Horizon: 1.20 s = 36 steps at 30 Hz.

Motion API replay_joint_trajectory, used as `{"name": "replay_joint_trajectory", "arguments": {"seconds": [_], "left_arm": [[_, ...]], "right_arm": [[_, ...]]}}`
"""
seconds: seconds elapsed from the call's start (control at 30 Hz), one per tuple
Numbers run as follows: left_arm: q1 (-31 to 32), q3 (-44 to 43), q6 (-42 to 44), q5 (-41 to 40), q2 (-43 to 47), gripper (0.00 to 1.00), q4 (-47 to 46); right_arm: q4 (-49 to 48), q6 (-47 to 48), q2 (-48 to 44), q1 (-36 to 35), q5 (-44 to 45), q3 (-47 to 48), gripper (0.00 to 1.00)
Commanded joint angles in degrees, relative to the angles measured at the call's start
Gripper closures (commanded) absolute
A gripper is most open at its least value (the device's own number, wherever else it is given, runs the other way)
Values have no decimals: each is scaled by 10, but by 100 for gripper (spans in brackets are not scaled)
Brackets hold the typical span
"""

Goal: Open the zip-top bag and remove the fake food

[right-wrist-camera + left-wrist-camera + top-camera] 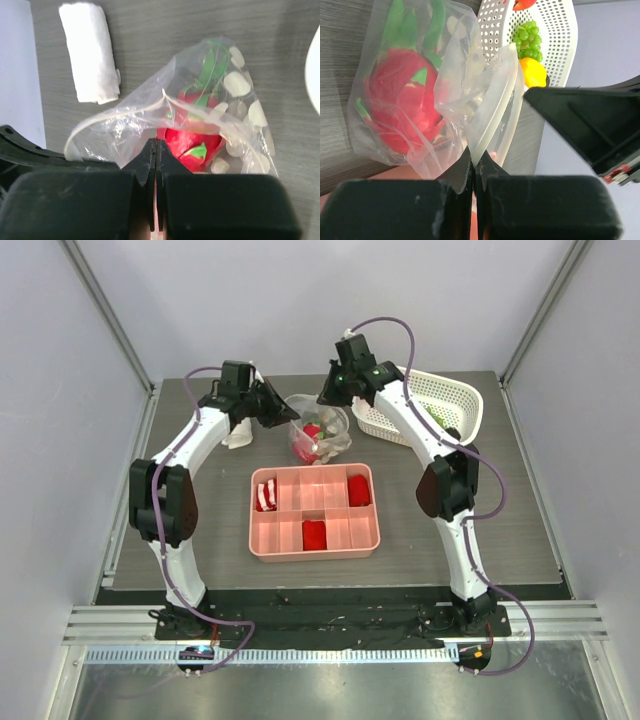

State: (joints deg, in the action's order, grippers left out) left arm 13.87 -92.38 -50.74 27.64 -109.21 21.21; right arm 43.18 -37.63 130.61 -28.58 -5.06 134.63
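The clear zip-top bag hangs from my left gripper above the table, behind the pink tray. Its mouth is pulled apart. Inside it lie a red fake fruit with green leaves and pale pieces; the fruit also shows in the right wrist view. My left gripper is shut on the bag's zip strip. My right gripper is shut and empty over the bag's open mouth, just above the red fruit. In the top view the left gripper is at the bag's left and the right gripper is at its far side.
A white perforated basket at the back right holds green grapes, a yellow piece and a red piece. A pink compartment tray with red blocks lies in front. A white rolled cloth lies left of the bag.
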Motion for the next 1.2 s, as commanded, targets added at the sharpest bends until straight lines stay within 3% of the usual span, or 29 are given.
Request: {"name": "replay_joint_trajectory", "arguments": {"seconds": [0.0, 0.03, 0.13, 0.2, 0.23, 0.3, 0.33, 0.43, 0.8, 0.97, 1.17], "left_arm": [[2, -5, 10, 7, 32, 100, -13], [2, -8, 13, 3, 33, 100, -9], [2, -25, 26, -6, 28, 100, 12], [0, -32, 27, -9, 26, 100, 13], [-1, -36, 27, -11, 24, 100, 14], [-2, -49, 26, -11, 14, 100, 21], [-3, -53, 24, -10, 10, 100, 22], [-3, -55, 23, -12, 4, 100, 21], [-13, -12, 50, -43, 0, 100, 43], [-15, -7, 64, -52, -4, 100, 52], [-19, 4, 65, -51, 4, 100, 52]], "right_arm": [[42, 27, -29, -25, 14, -8, 99], [42, 29, -30, -31, 19, -21, 99], [48, 29, -16, -38, 26, -29, 84], [52, 30, -4, -40, 36, -33, 68], [52, 30, -2, -43, 42, -39, 52], [44, 31, 11, -44, 43, -42, 38], [38, 32, 18, -44, 45, -39, 27], [38, 31, 54, -44, 43, -11, 14], [-30, 24, 130, -46, 37, -10, 0], [-54, 12, 162, -48, 11, 13, 1], [-85, 39, 111, -73, 28, -16, 0]]}}
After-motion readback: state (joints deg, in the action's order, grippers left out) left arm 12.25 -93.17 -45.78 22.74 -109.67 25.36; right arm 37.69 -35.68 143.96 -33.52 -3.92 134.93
